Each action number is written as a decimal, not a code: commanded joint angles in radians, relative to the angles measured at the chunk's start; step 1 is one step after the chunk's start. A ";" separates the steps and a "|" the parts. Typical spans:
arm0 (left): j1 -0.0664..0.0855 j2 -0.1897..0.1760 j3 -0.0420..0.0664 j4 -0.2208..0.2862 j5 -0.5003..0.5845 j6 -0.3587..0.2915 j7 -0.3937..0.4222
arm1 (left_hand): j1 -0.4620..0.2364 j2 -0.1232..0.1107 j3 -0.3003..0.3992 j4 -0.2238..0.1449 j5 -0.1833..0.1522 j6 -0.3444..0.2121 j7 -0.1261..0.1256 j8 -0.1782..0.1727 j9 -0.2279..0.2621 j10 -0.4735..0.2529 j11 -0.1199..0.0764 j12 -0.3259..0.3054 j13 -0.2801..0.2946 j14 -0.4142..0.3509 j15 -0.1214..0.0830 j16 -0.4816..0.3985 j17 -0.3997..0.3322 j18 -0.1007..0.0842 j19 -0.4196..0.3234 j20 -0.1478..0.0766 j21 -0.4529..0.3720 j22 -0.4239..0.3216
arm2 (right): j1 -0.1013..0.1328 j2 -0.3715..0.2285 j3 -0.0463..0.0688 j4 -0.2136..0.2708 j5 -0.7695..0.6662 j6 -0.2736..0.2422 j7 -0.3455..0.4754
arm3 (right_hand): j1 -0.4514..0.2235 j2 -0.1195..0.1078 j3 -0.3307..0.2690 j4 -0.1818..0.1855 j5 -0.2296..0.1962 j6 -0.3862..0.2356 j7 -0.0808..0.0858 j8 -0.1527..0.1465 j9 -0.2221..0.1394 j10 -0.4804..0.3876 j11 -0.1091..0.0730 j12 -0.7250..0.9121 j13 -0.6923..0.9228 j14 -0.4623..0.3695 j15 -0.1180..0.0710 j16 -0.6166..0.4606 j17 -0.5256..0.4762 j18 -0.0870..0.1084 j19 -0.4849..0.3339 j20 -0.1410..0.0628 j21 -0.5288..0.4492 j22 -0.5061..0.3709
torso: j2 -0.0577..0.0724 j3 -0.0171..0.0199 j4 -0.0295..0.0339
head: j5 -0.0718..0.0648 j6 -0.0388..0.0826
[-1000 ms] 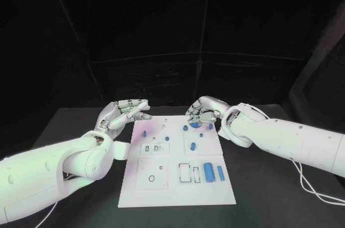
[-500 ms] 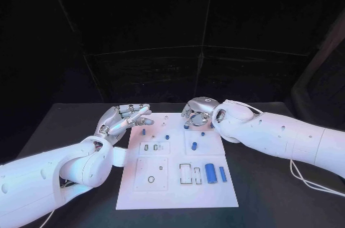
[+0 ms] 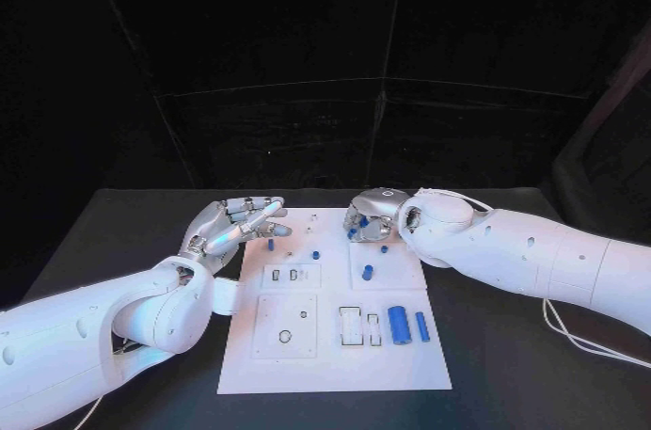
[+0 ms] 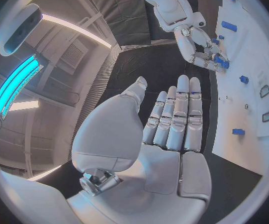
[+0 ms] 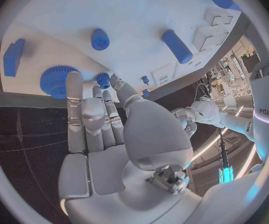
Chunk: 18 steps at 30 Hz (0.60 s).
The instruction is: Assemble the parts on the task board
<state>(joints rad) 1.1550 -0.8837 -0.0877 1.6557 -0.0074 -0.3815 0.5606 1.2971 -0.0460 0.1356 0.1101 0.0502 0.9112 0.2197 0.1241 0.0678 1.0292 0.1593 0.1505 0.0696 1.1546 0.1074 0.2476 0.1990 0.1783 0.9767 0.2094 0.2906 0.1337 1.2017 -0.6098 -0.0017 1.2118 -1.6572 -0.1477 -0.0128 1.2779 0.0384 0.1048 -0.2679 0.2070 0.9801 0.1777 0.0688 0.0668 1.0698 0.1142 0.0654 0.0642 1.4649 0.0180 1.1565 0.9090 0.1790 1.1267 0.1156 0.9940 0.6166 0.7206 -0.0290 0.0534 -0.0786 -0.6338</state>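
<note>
Early stage: most small blue plastic parts (image 3: 398,325) lie loose on the white task board (image 3: 335,374). Right hand (image 3: 368,219) fingers pinch a blue gear (image 5: 58,81) at the far edge; left hand (image 3: 230,224) fingers spread, empty.

We see a black table (image 3: 122,232). A white board (image 3: 332,369) lies flat on the middle of it, with its long side running away from the robot. The dark table top shows on both sides of the board and behind it. A thin white cable (image 3: 577,341) lies on the table near the right side, well apart from the board. Small blue pieces (image 3: 398,325) sit on the board.
</note>
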 commanded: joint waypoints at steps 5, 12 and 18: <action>0.002 0.001 0.001 -0.005 -0.007 0.020 -0.001 | -0.003 0.010 -0.002 -0.006 -0.001 0.002 0.008 -0.004 -0.001 0.000 0.007 -0.005 -0.001 -0.005 0.001 -0.004 0.001 0.003 0.002 0.007 -0.007 -0.001 | 0.003 0.004 0.001 -0.004 -0.017 0.041 -0.003 | 0.015 0.028 0.029 0.002 -0.028 0.018 0.001 -0.001 0.001 0.014 0.001 0.005 -0.001 0.032 0.009 0.044 0.042 -0.020 0.017 0.000 0.047 0.052 | 0.008 -0.0008 0.0015 | 0.000 0.002; 0.002 0.001 0.001 -0.008 -0.007 0.022 -0.006 | -0.006 0.016 -0.003 -0.006 -0.001 0.002 0.009 -0.005 -0.001 0.000 0.008 -0.007 -0.002 -0.005 0.001 -0.006 0.003 0.003 0.002 0.008 -0.008 -0.002 | 0.003 0.005 0.001 -0.004 -0.017 0.031 -0.006 | 0.025 0.067 0.111 -0.003 -0.119 0.036 0.002 -0.001 0.001 0.034 -0.001 0.004 -0.001 0.028 0.007 0.082 0.077 -0.024 0.021 0.000 0.091 0.097 | 0.012 -0.0009 0.0010 | 0.000 0.000; 0.002 -0.001 0.001 -0.009 -0.007 0.025 -0.010 | -0.007 0.021 -0.002 -0.006 -0.001 0.002 0.009 -0.006 -0.001 -0.001 0.008 -0.008 -0.002 -0.005 0.002 -0.007 0.005 0.003 0.002 0.008 -0.008 -0.003 | 0.003 0.004 0.001 -0.001 -0.028 -0.003 -0.032 | 0.042 0.076 0.185 -0.017 -0.148 0.053 -0.001 0.001 0.002 0.056 -0.005 0.005 -0.001 0.026 0.002 0.103 0.095 -0.027 0.023 -0.003 0.120 0.127 | 0.015 -0.0012 -0.0007 | -0.001 0.000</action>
<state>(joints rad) 1.1552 -0.8841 -0.0876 1.6466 -0.0081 -0.3731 0.5524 1.2937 -0.0348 0.1356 0.1102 0.0502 0.9147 0.2232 0.1241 0.0680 1.0292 0.1593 0.1466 0.0688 1.1545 0.1074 0.2476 0.2023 0.1782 0.9767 0.2095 0.2868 0.1317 1.2055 -0.6055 0.0010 1.2099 -1.6693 -0.1349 -0.0212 1.3134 0.1085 0.2836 -0.2837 0.0636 1.0275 0.1768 0.0688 0.0670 1.1210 0.1111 0.0646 0.0623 1.4685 0.0215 1.2573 1.0033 0.1626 1.1419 0.1140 1.1125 0.7419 0.7337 -0.0303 0.0543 -0.0785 -0.6324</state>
